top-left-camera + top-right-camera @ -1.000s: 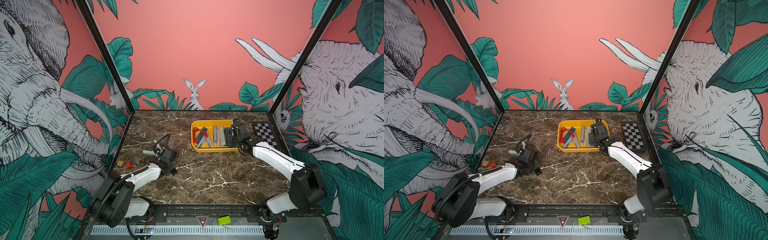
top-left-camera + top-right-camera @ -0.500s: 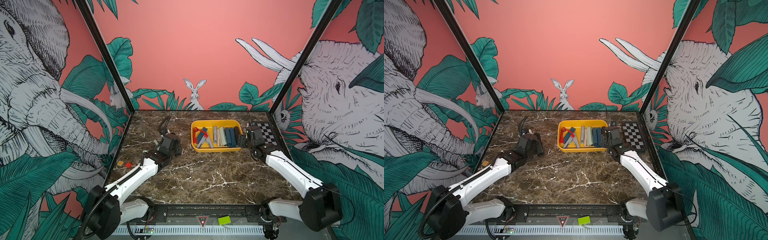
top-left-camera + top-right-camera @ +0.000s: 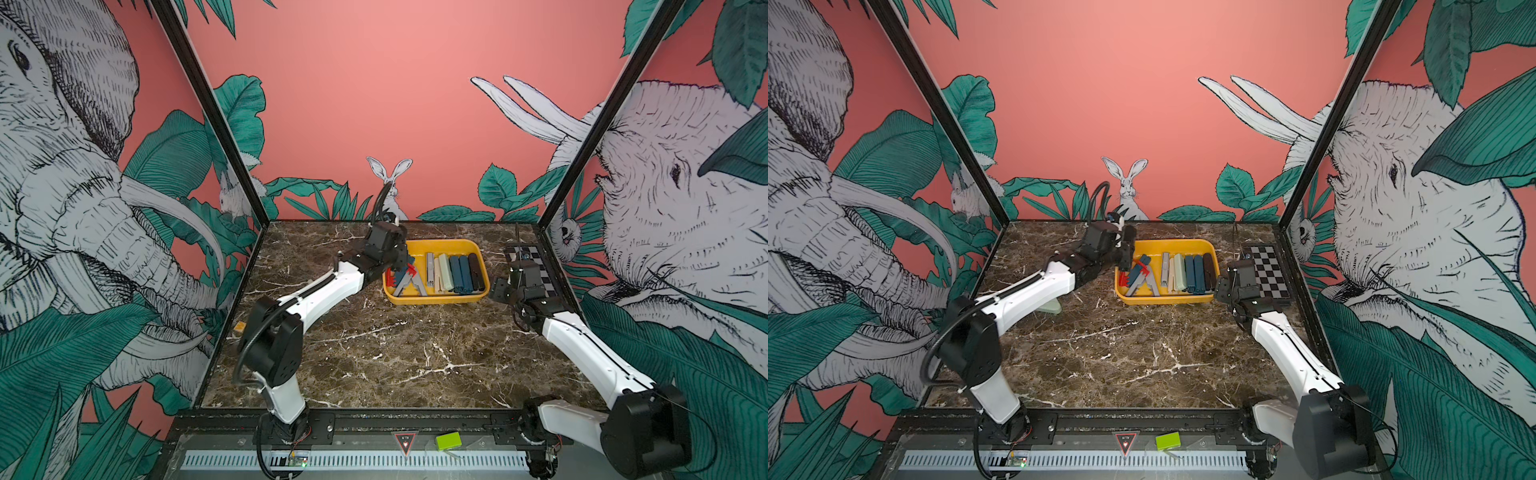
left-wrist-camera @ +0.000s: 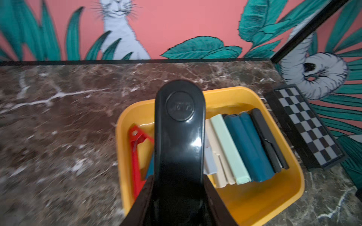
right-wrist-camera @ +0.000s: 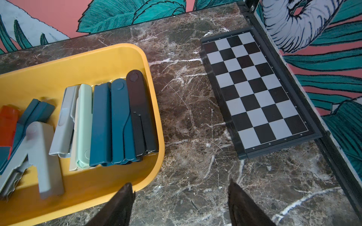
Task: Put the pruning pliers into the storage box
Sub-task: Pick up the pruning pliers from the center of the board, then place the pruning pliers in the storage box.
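Now, nearest the viewer, the right gripper [image 5: 180,187] hangs over bare marble just off the right end of the yellow box [image 3: 436,300], a touch nearer than half a second ago; its two dark fingers are spread wide and hold nothing. The left gripper [image 4: 178,184] has swung in that time from the table's left side to the box's left end; it is clamped narrowly on the black pliers [image 4: 179,137], held above the box. Inside lie the other pliers [image 5: 101,125]: a folded row of grey, beige, mint, teal and black, with red, teal and grey ones crossed at the left. The dark brown, white-veined marble table [image 3: 395,353] also carries a chequered board [image 5: 254,92] beside the box; behind rises a salmon wall [image 3: 374,104] painted with leaves, elephants and a rabbit [image 3: 390,183].
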`<state>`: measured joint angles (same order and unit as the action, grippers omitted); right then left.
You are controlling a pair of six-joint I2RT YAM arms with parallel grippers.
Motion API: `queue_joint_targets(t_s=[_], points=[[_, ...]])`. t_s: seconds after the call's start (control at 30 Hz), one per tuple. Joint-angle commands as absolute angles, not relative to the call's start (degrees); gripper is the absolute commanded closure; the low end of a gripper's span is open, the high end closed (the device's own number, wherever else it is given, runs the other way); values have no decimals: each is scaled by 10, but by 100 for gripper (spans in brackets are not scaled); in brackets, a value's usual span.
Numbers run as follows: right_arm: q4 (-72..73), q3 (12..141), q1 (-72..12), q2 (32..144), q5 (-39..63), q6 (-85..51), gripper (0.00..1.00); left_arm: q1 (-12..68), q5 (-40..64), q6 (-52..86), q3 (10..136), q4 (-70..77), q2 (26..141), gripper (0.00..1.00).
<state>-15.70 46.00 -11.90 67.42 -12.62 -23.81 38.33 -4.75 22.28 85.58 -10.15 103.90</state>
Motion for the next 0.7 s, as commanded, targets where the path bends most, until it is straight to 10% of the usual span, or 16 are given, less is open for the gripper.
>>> queue_joint_targets(t_s=[0.0, 0.67], points=[[-161, 457, -111, 658, -120, -250, 26, 398, 17, 210, 936, -116, 1104, 92], [-174, 447, -107, 636, -121, -246, 26, 437, -2, 395, 1009, -95, 1258, 91]])
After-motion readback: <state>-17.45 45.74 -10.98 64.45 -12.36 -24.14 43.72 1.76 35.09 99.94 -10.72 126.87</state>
